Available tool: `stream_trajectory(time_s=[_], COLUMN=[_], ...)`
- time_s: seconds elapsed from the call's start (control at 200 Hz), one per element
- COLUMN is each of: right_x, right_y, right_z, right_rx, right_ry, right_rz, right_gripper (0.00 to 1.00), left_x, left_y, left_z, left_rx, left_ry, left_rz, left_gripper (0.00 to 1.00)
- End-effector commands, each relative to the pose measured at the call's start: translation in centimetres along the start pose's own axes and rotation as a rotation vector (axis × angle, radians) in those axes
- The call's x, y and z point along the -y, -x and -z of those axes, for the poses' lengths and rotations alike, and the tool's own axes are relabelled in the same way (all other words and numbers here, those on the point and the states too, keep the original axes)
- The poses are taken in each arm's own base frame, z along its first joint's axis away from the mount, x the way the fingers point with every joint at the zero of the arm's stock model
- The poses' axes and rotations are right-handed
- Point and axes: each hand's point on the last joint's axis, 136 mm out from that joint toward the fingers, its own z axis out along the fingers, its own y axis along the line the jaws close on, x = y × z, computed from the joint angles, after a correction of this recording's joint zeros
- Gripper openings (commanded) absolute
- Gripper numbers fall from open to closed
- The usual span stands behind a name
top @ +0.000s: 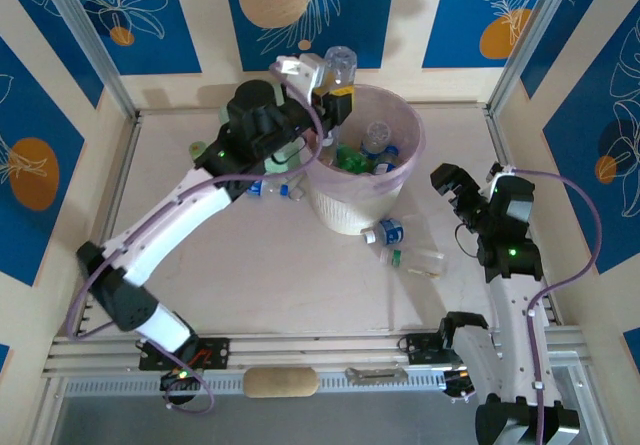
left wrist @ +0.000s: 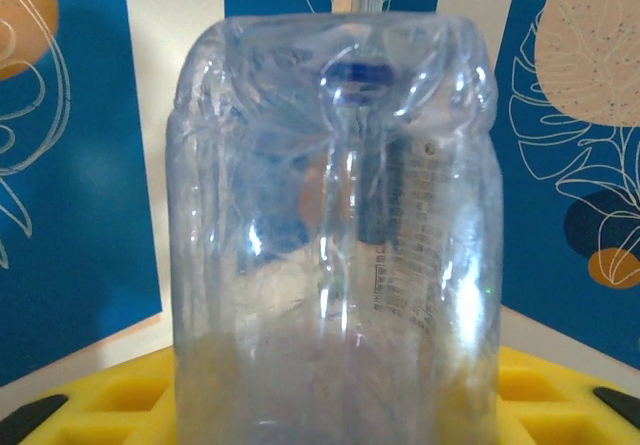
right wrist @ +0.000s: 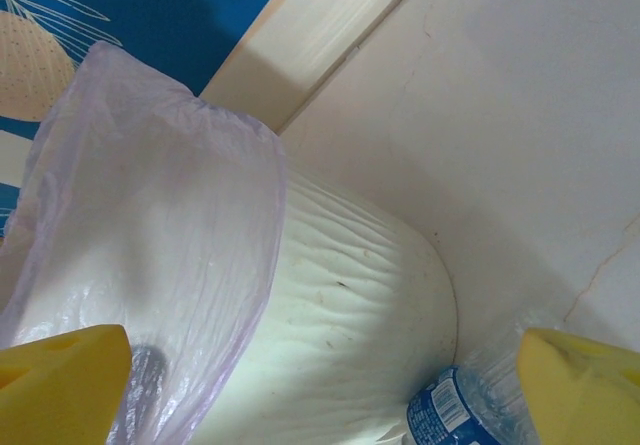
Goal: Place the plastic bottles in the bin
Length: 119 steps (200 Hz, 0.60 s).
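Top external: held bottle [top: 340,65] is up off the counter, over the far-left rim of the bin [top: 415,130], and the left fingers [top: 340,94] are clenched on it. Its long axis runs out from the fingers toward the back wall.

Left wrist: held bottle [left wrist: 335,245] stands straight out from between the yellow pads [left wrist: 100,405]. The body is clear and crumpled, with a strip of printed label down one side. A dark blue ring shows through the plastic near the far end. Cannot tell if that is the cap.

Bin: round and upright, with a white ribbed wall and a pink liner folded over the rim. It stands mid-counter toward the back. Inside lie several clear bottles [top: 377,137] and a green bottle [top: 350,157], at mixed angles.

Counter [top: 250,265]:
- A blue-label bottle [top: 385,232] lies on its side at the bin's near-right foot, against it or just beside it. Its long axis runs roughly left-right.
- A bare clear bottle [top: 425,262] lies just beyond it, nearer the right arm.
- Loose bottles [top: 270,188] lie left of the bin, partly under the left arm.

Right wrist: right fingers [right wrist: 60,385] are spread wide with nothing between them, facing the bin wall [right wrist: 350,305]. The blue-label bottle [right wrist: 450,415] sits low by one finger. In top external the right fingers [top: 452,183] hang to the right of the bin, apart from it.

Room: the counter is pale and smooth. The walls are blue panels [top: 310,5] with white leaf outlines and orange discs, and metal posts stand at the back corners.
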Motion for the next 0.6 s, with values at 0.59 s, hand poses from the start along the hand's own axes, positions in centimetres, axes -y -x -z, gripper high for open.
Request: stream_trajectory(time_s=[0.59], right_x=[0.3], right_y=[-0.3], right_z=[1.0], right_rx=[0.002], right_ry=[0.003], right_rz=[0.002], right_gripper=[0.99], left_x=[-1.2], left_y=[-13.6], left_z=[-6.7], left_rx=[-0.569], left_ry=[-0.156], left_rz=[0.075], left_gripper=[0.48])
